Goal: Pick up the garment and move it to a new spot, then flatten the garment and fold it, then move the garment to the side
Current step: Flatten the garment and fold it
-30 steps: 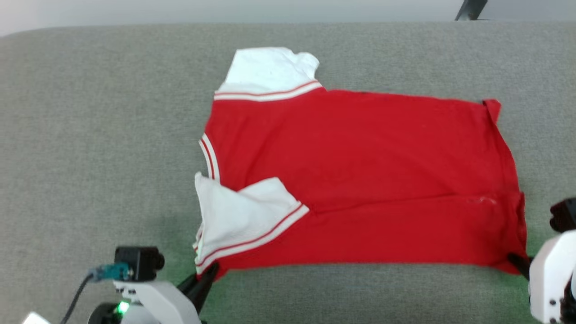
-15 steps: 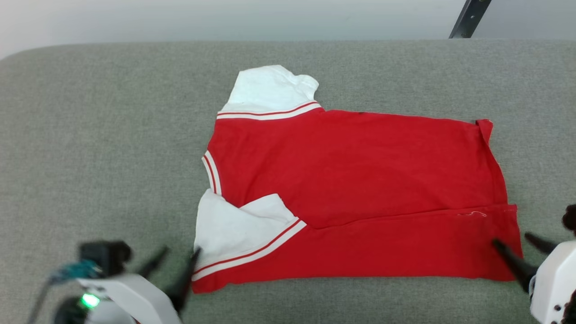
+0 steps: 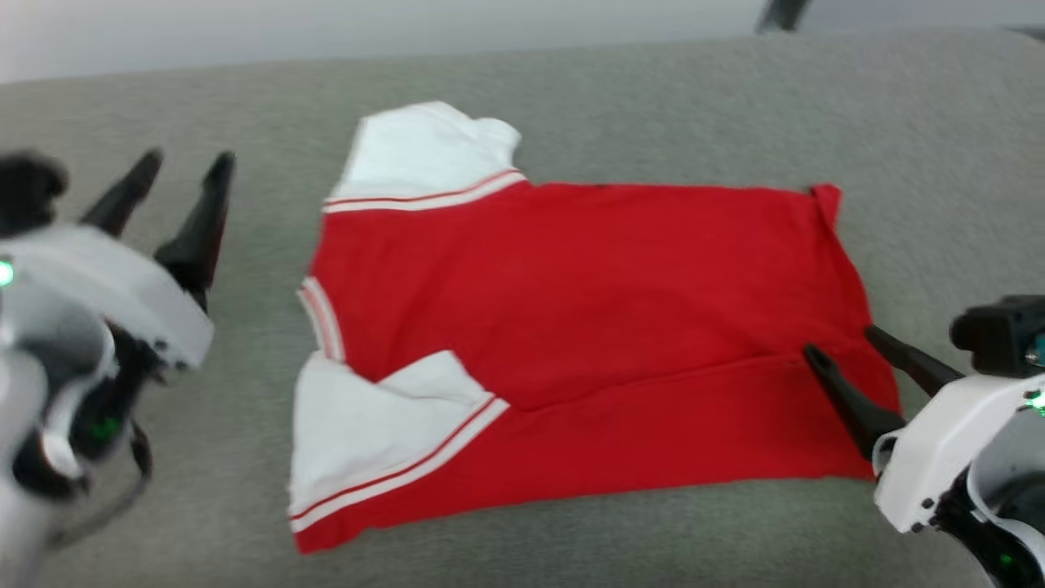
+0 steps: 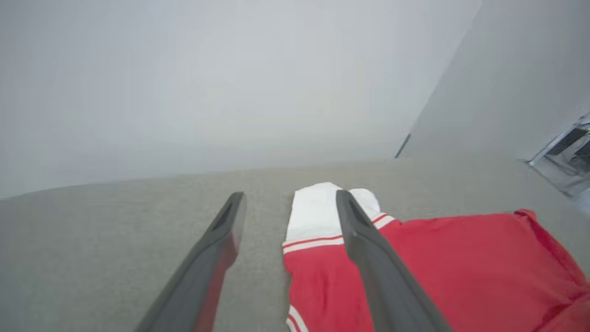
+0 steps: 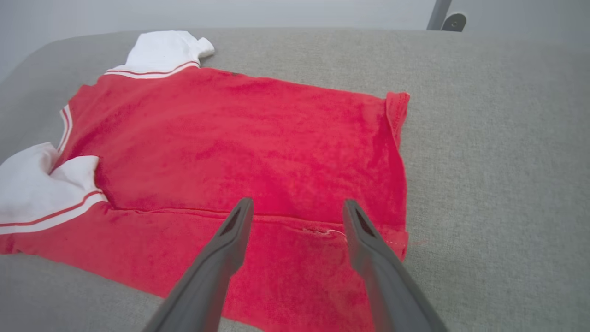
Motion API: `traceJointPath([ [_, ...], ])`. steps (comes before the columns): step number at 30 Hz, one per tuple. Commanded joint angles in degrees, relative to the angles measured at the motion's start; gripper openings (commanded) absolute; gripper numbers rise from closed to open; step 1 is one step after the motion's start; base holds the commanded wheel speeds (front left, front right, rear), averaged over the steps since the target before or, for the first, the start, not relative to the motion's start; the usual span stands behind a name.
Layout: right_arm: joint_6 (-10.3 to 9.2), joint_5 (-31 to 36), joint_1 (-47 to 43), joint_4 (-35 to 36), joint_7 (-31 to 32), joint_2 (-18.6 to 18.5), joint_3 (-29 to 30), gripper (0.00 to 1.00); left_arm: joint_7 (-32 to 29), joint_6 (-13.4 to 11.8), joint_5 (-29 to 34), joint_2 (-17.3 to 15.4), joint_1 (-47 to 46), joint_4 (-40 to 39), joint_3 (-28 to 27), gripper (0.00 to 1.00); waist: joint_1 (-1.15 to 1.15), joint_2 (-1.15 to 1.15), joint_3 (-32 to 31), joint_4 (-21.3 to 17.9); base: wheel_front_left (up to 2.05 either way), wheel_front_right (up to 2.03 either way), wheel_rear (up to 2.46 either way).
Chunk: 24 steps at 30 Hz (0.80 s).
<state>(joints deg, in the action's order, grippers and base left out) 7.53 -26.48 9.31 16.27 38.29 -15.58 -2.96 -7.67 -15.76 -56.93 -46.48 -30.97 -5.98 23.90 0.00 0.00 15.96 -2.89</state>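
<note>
Lab-like room, grey fabric table (image 3: 653, 106), blank wall (image 4: 184, 92)

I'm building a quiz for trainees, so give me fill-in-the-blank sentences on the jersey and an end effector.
The jersey is mainly ___.
Its sleeves are ___.
The left end effector, beside the jersey, is ___, holding nothing.
The jersey lies on a ___ surface.
Missing: red; white; open; grey.

One garment (image 3: 604, 310), two grippers (image 3: 188, 157) (image 3: 839, 339)
</note>
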Motion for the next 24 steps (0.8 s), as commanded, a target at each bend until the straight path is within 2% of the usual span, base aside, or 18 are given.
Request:
traceJointPath([
  [1,-0.09,0.4,1.1,-1.0,-1.0,0.5,-1.0,1.0,-1.3,1.6,2.8,-1.7,-4.4,3.1,0.9,1.0,0.0,0.0,3.9,-4.2,0.0,0.0,0.0],
  [3,-0.07,0.2,2.2,-1.6,-1.7,1.2,-2.2,1.0,-2.5,3.2,1.7,0.0,-9.0,6.0,0.7,1.0,0.0,0.0,5.2,-6.0,0.0,0.0,0.0],
  [5,-0.07,0.1,2.4,-1.8,-2.1,1.3,-2.7,1.0,-3.2,4.0,2.6,-0.6,-10.9,7.8,1.0,1.0,0.0,0.0,6.0,-7.0,0.0,0.0,0.0],
  [7,-0.08,-0.2,2.8,-2.3,-2.7,1.9,-3.7,1.0,-4.0,5.9,3.4,-1.0,-15.0,11.7,1.4,1.0,0.0,0.0,7.3,-8.9,0.0,0.0,0.0],
  [12,-0.08,-0.3,3.6,-3.7,-4.2,2.9,-5.6,1.0,-6.4,10.4,1.4,1.6,-22.2,21.9,1.8,1.0,0.0,0.0,9.7,-12.6,0.0,0.0,0.0],
  [16,-0.08,-0.6,4.7,-4.5,-5.6,3.2,-7.0,1.0,-8.9,14.1,2.7,2.5,-27.1,29.4,4.1,1.0,0.0,0.0,11.6,-14.5,0.0,0.0,0.0],
  [19,-0.08,-0.3,5.6,-4.8,-6.5,3.6,-7.6,1.0,-13.0,16.7,2.4,3.5,-30.7,35.4,6.0,1.0,0.0,0.0,12.8,-15.4,0.0,0.0,0.0],
  [24,-0.08,0.2,7.0,-4.6,-7.2,4.1,-8.7,1.0,-24.2,20.0,1.1,4.6,-35.5,45.1,9.3,1.0,0.0,0.0,13.9,-16.4,0.0,0.0,0.0],
])
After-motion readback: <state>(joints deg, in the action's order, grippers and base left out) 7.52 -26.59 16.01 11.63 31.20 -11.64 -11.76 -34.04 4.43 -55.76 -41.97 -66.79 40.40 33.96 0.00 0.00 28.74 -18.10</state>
